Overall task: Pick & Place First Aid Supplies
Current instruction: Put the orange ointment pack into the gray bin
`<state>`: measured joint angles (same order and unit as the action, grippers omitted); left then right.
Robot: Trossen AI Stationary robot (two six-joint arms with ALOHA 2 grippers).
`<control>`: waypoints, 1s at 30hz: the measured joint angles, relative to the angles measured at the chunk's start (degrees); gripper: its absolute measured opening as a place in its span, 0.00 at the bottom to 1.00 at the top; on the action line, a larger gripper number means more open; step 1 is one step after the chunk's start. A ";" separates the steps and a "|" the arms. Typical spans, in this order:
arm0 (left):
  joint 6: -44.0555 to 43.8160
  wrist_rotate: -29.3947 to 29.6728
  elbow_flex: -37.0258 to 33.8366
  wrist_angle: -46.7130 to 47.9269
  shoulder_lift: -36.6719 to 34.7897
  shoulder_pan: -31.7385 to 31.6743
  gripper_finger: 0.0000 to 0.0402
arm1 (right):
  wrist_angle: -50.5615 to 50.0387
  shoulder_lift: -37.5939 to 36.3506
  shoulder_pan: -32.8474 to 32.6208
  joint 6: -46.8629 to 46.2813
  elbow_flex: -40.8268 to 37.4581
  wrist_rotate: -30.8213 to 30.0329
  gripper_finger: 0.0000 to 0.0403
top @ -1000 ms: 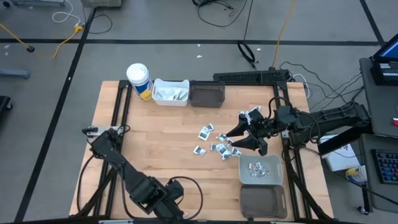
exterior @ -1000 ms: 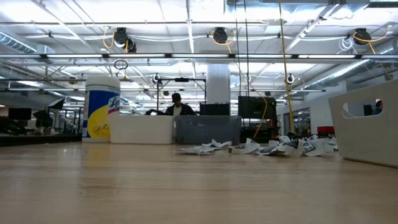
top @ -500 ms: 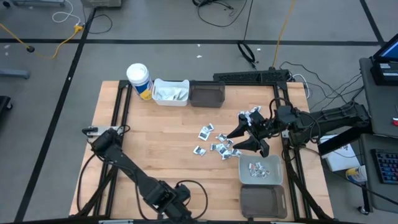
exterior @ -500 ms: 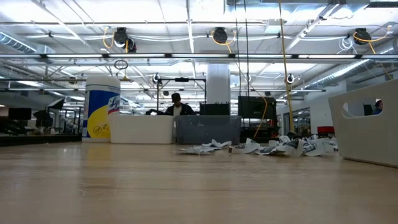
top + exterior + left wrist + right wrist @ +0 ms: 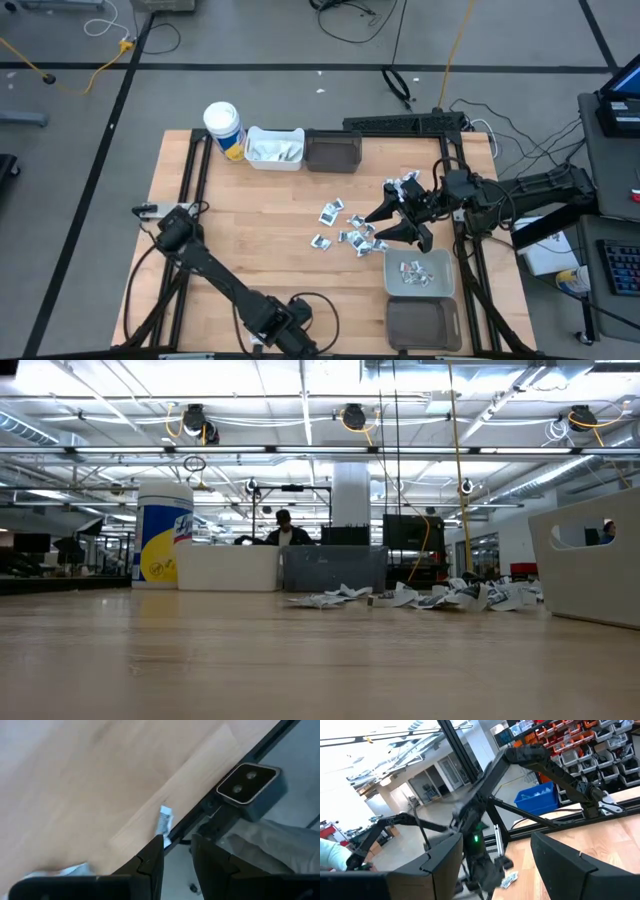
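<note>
Read on the high view with the table as the dial, the white wipes canister stands at 11 o'clock, touching or just beside a white bin (image 5: 274, 157) that has silvery packets in it, with a dark bin (image 5: 333, 152) touching that at 12. The left gripper (image 5: 290, 322) is low at 6 o'clock, over the table's near edge. In its wrist view its fingers (image 5: 151, 861) show a narrow gap with nothing seen between them, and one white sachet (image 5: 164, 820) lies at the table edge just past a fingertip. The loose first aid supplies (image 5: 348, 228) are scattered just right of the middle. The right gripper (image 5: 385, 222) hangs right over them with its fingers spread wide and nothing held. A grey bin (image 5: 420, 287) at 4 o'clock already has a few packets in it, and another dark bin (image 5: 423, 324) sits at 5.

The step looks like a pick of the lone sachet at the near edge. Come straight down on it, straddle its short side and close flat to the wood. The edge sachet needs a gentle approach, since a nudge could tip it off the table.

Against a second ago, the left arm has swung along the near edge from 7 towards 6 o'clock; the right arm and the packets have not moved
</note>
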<state>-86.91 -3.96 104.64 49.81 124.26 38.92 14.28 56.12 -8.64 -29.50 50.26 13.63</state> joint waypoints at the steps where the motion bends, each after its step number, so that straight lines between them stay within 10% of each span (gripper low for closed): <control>1: -0.04 -0.80 0.00 -1.08 0.90 -0.02 0.25 | -0.10 0.00 0.00 0.02 0.00 0.00 0.57; 30: -0.24 -1.45 -0.04 -3.42 4.82 0.59 0.25 | -0.85 -0.52 -0.07 -2.60 0.00 0.00 0.57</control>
<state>-87.15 -5.41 104.60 46.39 129.08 39.51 13.43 55.59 -8.71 -32.10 50.26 13.63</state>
